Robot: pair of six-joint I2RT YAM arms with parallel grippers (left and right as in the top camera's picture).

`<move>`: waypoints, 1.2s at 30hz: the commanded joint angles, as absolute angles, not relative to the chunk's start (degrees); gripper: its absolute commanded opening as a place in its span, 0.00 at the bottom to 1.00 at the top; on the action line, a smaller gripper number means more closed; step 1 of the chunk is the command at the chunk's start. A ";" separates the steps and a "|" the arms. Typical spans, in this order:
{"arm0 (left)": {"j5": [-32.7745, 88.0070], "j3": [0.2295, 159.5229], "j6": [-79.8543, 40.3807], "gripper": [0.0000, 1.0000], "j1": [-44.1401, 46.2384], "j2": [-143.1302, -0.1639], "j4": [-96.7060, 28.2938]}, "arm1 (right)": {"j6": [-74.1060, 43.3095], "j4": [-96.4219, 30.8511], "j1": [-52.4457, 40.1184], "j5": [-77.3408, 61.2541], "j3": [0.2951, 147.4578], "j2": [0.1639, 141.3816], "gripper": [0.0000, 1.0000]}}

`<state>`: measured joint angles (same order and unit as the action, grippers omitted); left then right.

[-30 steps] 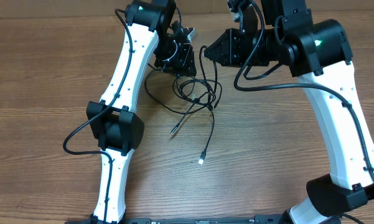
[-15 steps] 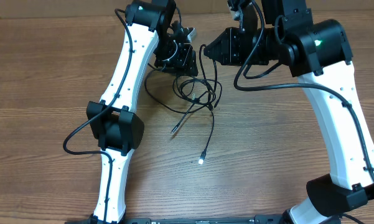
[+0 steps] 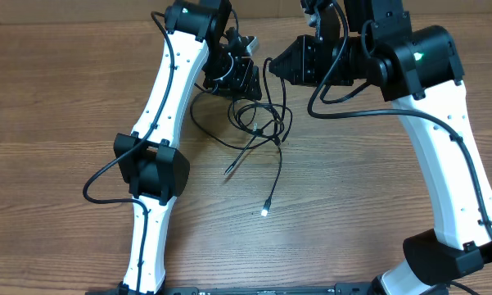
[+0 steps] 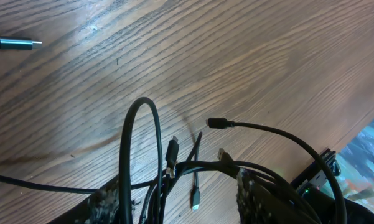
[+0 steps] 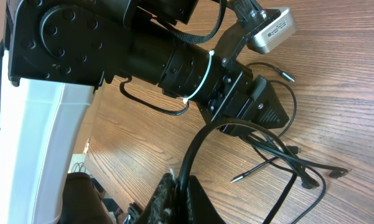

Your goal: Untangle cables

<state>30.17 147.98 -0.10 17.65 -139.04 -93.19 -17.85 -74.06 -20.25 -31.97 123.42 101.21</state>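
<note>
Cables (image 3: pixel 262 124) lie in tangled black loops (left fingers (image 4: pixel 106 202) parted, right fingers (image 5: pixel 166 198) pinching one loop).

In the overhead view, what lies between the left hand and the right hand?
A black cable, pinched in the right hand, loops down through that gap over the bare wood table; the overhead view shows it.

Soft, even light fell from above, bright without harshness. The tabletop (image 3: pixel 65 98) showed a pale sheen low in the overhead view and a whiter glare at the upper left of the left wrist view. The cables (image 3: pixel 262 123) cast thin, faint shadows. Overhead was sharp; the left claw (image 4: pixel 182 191), close to its lens, was blurred and grainy.
</note>
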 commanded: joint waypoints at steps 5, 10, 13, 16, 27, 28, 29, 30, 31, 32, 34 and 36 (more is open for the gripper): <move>29.82 147.35 -0.43 0.57 18.09 -139.39 -92.79 | -17.98 -73.30 -20.05 -31.59 124.95 99.77 0.04; 29.82 147.35 -0.43 0.57 18.15 -139.39 -92.49 | -17.98 -73.32 -20.08 -31.59 124.95 99.77 0.04; 29.82 147.35 -0.43 0.57 18.44 -139.39 -92.44 | -17.98 -73.32 -20.08 -31.59 124.95 99.77 0.04; 29.82 147.35 -0.43 0.58 18.92 -139.39 -92.23 | -17.98 -73.34 -20.05 -31.59 124.95 99.77 0.04; 29.43 147.22 1.32 0.83 19.77 -139.39 -92.12 | -17.96 -73.87 -20.05 -31.59 124.95 99.77 0.04; 29.45 146.52 4.62 0.87 20.05 -139.39 -92.40 | -17.96 -74.11 -20.05 -31.59 124.95 99.77 0.04; 29.43 146.21 6.22 0.87 20.21 -139.39 -92.86 | -17.96 -74.35 -20.05 -31.59 124.95 99.77 0.04; 29.45 145.80 7.40 0.87 20.29 -139.39 -93.08 | -17.96 -74.78 -20.08 -31.59 124.95 99.77 0.04; 29.45 145.14 8.05 0.85 20.32 -139.39 -93.17 | -17.96 -75.11 -20.05 -31.59 124.95 99.77 0.04; 29.45 144.68 8.25 0.82 20.32 -139.39 -93.23 | -17.96 -75.33 -20.05 -31.55 124.95 99.77 0.04; 29.50 143.90 8.43 0.79 20.29 -139.39 -92.92 | -18.33 -75.79 -20.05 -30.76 124.95 99.77 0.04; 29.50 143.33 8.49 0.79 20.23 -139.39 -92.73 | -20.14 -77.19 -20.05 -27.73 124.95 99.77 0.04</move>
<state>29.71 144.38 5.80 19.55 -139.04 -92.99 -18.33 -76.38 -20.25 -30.89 123.42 101.21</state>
